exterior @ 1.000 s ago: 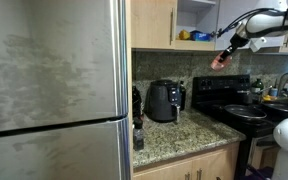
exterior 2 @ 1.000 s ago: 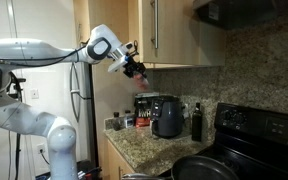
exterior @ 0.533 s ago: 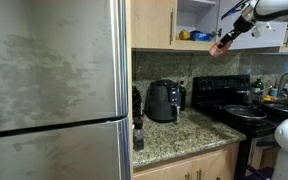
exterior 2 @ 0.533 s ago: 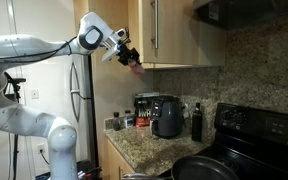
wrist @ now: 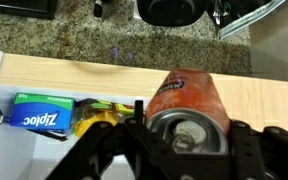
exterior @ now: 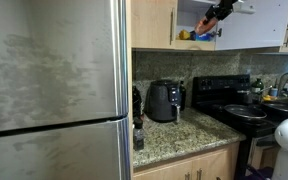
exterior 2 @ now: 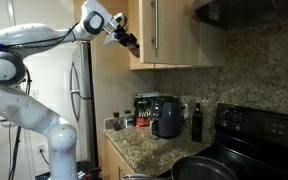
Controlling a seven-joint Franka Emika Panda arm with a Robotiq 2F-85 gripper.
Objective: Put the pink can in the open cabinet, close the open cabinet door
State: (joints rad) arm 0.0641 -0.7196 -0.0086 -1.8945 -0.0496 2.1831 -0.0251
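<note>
Kitchen scene, as we list it:

1. Gripper [wrist: 184, 138]: we record it clenched on the pink can [wrist: 184, 98]. In the wrist view the dark fingers [wrist: 109, 145] stand on either side of the can, which lies sideways in the grip with its silver top and pull-tab turned to the camera.
2. Pink can, location: in an exterior view we find it [exterior: 203, 25] raised at the mouth of the cabinet [exterior: 154, 22], just above the white shelf floor and under the gripper [exterior: 212, 14]. In the wrist view it hangs over the light-wood front edge of the cabinet. It does not touch the shelf.
3. Cabinet door [exterior: 256, 24]: swung open, its pale inner face towards us.
4. Cabinet contents: a blue Ziploc box [wrist: 39, 112] lying on the shelf, with a yellow packet [wrist: 96, 118] just beside it, between the box and the can.
5. Arm [exterior 2: 49, 35]: white, reaching up from low on the fridge side to cabinet height, with the gripper [exterior 2: 130, 44] at the edge of a wood panel.
6. Below the cabinet: a granite counter [exterior: 184, 135] carrying a black air fryer [exterior: 164, 100], and next to it a black stove [exterior: 232, 105].
7. Steel fridge [exterior: 54, 80]: closed, filling the near side of that view.
</note>
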